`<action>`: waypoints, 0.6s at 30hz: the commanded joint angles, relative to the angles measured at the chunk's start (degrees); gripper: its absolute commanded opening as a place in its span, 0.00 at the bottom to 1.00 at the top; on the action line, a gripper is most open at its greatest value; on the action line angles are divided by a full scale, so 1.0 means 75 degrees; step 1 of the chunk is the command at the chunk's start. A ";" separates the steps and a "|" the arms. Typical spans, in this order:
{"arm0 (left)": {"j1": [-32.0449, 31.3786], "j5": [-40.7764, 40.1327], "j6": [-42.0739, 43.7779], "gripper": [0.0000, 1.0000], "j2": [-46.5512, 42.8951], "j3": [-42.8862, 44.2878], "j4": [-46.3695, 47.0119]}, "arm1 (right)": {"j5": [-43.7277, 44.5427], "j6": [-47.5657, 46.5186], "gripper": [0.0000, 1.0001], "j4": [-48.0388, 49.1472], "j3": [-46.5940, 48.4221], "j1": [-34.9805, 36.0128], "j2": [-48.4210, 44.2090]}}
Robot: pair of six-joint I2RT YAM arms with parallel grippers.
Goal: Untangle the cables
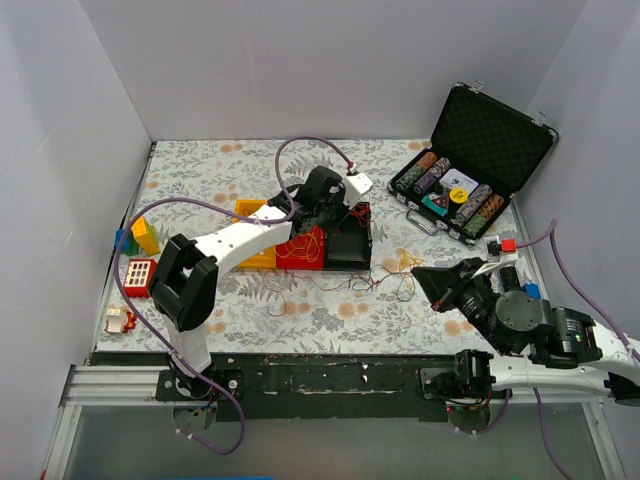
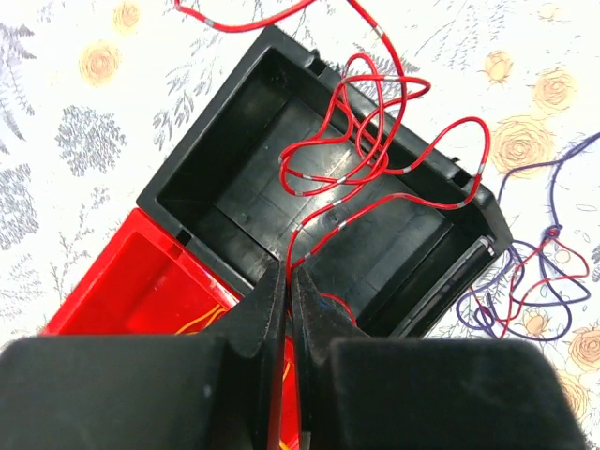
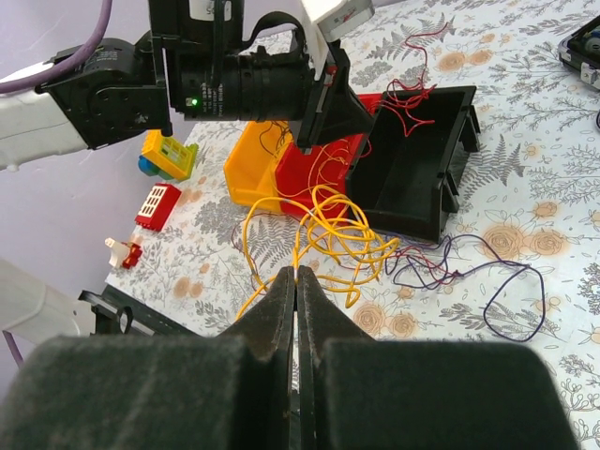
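1. Left fingers [image 2: 281, 281]: pinched shut on the red cable [image 2: 361, 159], whose loops hang ahead, over the black bin [image 2: 216, 141].
2. Right fingers [image 3: 291, 281]: shut on the yellow cable [image 3: 333, 230], coiled just ahead on the worktop [image 3: 525, 122].
3. Handling, judged: light, limp, springy, snag-prone; grip a free strand, not a knot.
4. Obstructions: purple cable [image 3: 427, 270] to the right, laced with red; bin rims.

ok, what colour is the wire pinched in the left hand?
Red wire, small silver bands, in the left hand; clearest in the left wrist view.
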 commanded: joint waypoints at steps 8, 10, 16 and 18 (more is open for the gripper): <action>-0.0052 0.0264 -0.1682 0.01 0.0150 0.0074 -0.0540 | 0.0196 0.0191 0.01 0.0137 -0.0035 0.0044 -0.0100; -0.0052 0.0194 -0.1941 0.04 0.0104 -0.0008 -0.0622 | 0.0184 0.0238 0.01 0.0090 -0.0023 0.0033 -0.0088; -0.0064 0.0451 -0.2375 0.21 -0.0037 -0.0266 -0.0575 | 0.0184 0.0261 0.01 0.0125 -0.0035 0.0044 -0.0065; -0.0064 0.0440 -0.2434 0.29 -0.0061 -0.0278 -0.0552 | 0.0161 0.0261 0.01 0.0137 -0.0035 0.0033 -0.0041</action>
